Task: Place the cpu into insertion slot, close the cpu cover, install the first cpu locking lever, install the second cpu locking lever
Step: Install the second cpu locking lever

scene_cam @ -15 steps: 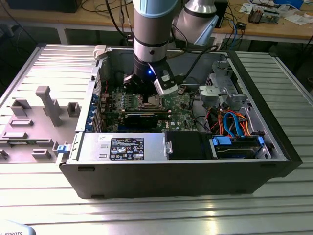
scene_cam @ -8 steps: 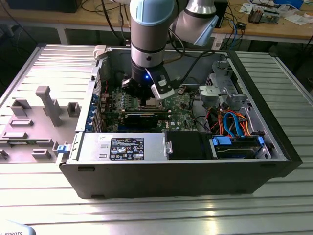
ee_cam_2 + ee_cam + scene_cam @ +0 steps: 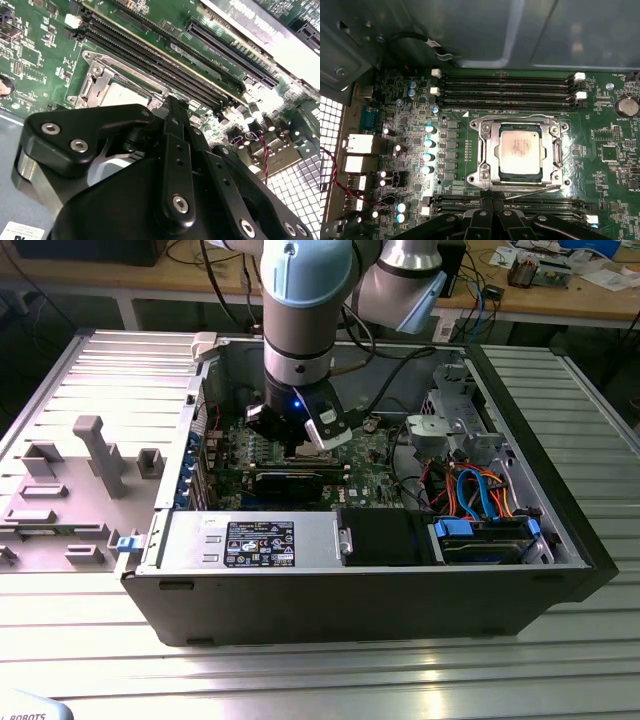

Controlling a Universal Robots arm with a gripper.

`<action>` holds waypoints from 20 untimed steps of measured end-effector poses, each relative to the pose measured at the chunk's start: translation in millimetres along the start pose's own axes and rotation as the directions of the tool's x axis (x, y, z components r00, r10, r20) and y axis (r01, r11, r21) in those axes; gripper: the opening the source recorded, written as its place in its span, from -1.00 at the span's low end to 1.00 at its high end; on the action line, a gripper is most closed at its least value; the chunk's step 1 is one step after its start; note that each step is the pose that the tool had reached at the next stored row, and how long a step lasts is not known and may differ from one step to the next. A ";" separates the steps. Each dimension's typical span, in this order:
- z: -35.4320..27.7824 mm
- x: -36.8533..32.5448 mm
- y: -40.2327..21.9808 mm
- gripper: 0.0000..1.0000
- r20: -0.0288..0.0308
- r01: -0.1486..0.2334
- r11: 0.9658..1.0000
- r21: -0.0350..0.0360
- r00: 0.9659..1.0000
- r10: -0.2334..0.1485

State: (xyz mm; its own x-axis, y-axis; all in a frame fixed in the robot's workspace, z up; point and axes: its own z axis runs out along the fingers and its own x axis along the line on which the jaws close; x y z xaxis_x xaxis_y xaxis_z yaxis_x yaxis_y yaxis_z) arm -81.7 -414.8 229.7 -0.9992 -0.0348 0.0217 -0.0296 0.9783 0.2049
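The cpu (image 3: 520,150) lies flat in the insertion slot (image 3: 563,127), its silver-grey top showing through the window of the cpu cover (image 3: 490,150). The cover rests down around the chip. A thin silvery locking lever (image 3: 532,191) runs slanted along the socket edge nearest my gripper. My gripper (image 3: 492,199) hangs just off that edge with its fingers together and nothing visible between them. In the second wrist view the gripper (image 3: 173,107) stands in front of the cpu (image 3: 122,95). The exterior view has the gripper (image 3: 295,440) low inside the open computer case, over the green board.
Long black memory slots (image 3: 507,90) run beyond the socket, and more lie beside my fingers. A long black card (image 3: 290,483), a power supply (image 3: 250,540) and a drive cage with blue cables (image 3: 480,490) crowd the case. A grey fixture (image 3: 90,455) stands at the exterior view's left.
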 end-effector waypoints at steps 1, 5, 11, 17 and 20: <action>1.3 0.1 -0.4 -0.79 0.000 0.000 1.000 -0.002 1.000 0.000; 9.1 2.3 -2.7 -0.79 -0.001 0.006 1.000 -0.005 1.000 -0.006; 12.3 5.6 -4.3 -0.79 -0.002 0.013 1.000 -0.016 1.000 -0.013; 11.2 5.9 -11.3 -0.79 -0.002 0.014 0.999 -0.031 1.000 -0.014; 10.4 6.1 -16.9 -0.79 -0.001 0.014 0.998 -0.053 1.000 -0.014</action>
State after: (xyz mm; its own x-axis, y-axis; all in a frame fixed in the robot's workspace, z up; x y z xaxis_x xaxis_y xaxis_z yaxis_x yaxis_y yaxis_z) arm -87.6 -429.4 216.2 -0.9986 -0.0491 0.0197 -0.0424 0.9656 0.2566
